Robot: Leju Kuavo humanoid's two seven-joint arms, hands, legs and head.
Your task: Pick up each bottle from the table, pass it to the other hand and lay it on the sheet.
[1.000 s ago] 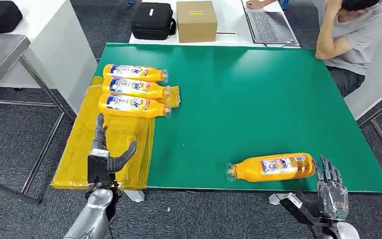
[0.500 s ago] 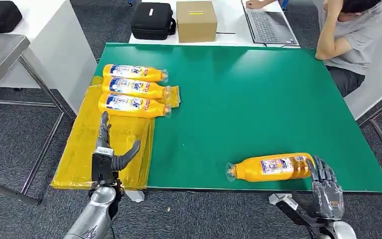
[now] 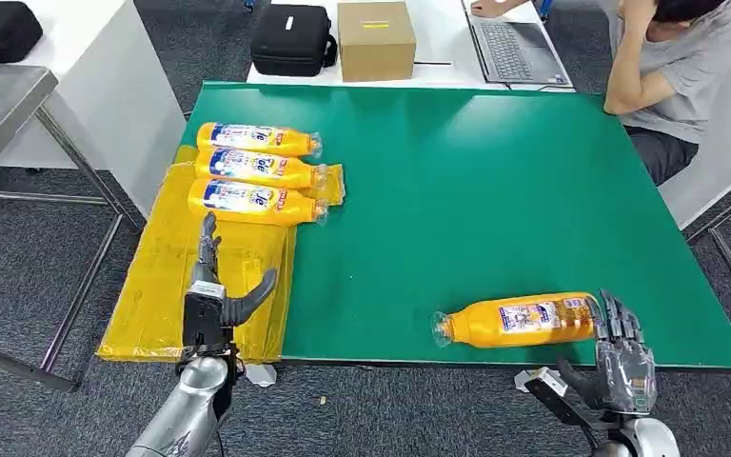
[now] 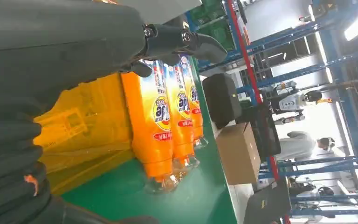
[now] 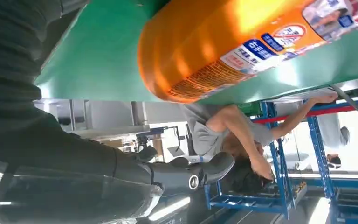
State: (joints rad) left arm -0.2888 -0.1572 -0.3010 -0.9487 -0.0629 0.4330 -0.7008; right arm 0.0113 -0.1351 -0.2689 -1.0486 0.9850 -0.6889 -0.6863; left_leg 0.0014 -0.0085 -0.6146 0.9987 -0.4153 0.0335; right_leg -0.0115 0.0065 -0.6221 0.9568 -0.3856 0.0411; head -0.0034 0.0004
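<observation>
An orange bottle [image 3: 523, 320] lies on its side near the green table's front edge, cap toward the left; its base fills the right wrist view [image 5: 233, 51]. My right hand [image 3: 622, 350] is open at the bottle's base end, fingers upright and close to it, holding nothing. Three orange bottles [image 3: 252, 171] lie side by side on the yellow sheet [image 3: 167, 286] at the table's left; they appear in the left wrist view [image 4: 168, 121]. My left hand [image 3: 211, 300] stands open over the sheet's near part, fingers up and thumb out, empty.
The green table [image 3: 476, 190] spans the middle. Behind it a white table carries a cardboard box [image 3: 375, 40], a black case [image 3: 292, 40] and a laptop [image 3: 514, 48]. A person [image 3: 676, 67] sits at the far right corner. A metal table [image 3: 0, 105] stands left.
My left hand has shifted slightly right over the sheet. My right hand has shifted slightly left and in toward the bottle's base. The bottles lie still.
</observation>
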